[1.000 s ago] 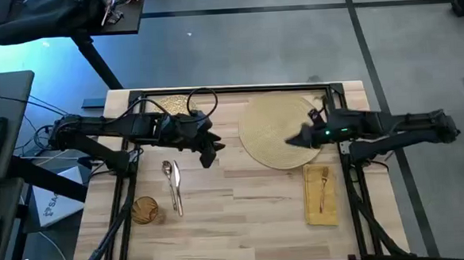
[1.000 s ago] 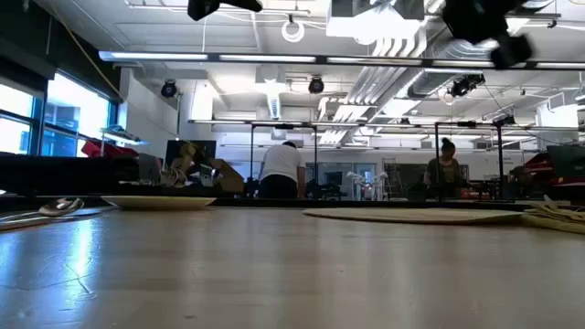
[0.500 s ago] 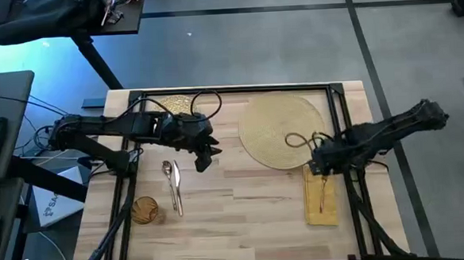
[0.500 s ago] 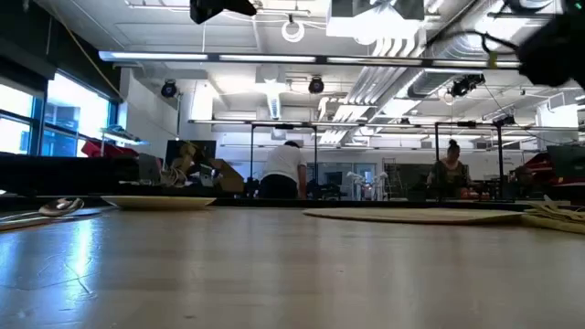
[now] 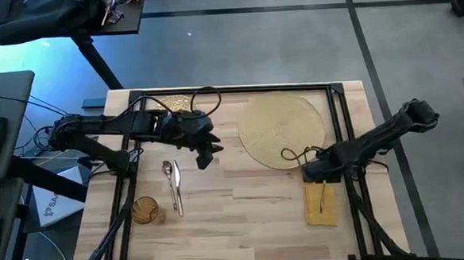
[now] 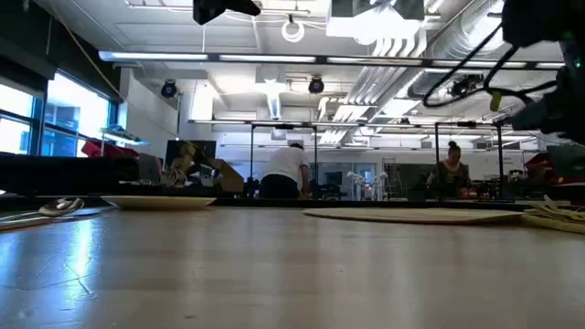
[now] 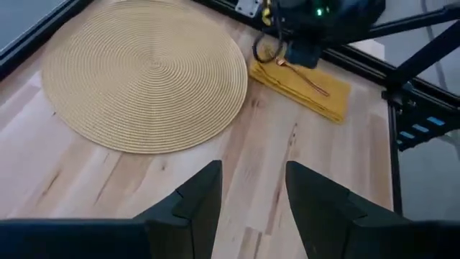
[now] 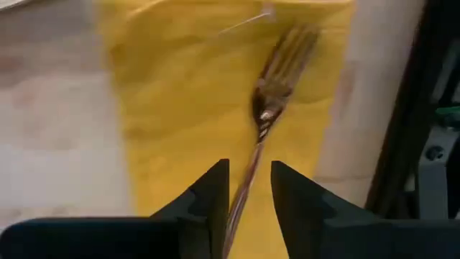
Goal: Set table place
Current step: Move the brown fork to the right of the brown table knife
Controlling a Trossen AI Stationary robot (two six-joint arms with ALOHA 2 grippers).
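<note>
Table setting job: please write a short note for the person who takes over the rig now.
Right end effector: open, low over the fork, which lies on the yellow napkin at the table's right side.
Left end effector: open, empty, waiting above mid-table.
Straw mat: bare, far centre-right.
Gold plate: far left edge, under the left arm.
Spoon and knife and amber tumbler: near left.
Done: nothing is on the mat.
Left: plate onto mat, cutlery, napkin and tumbler around it.
</note>
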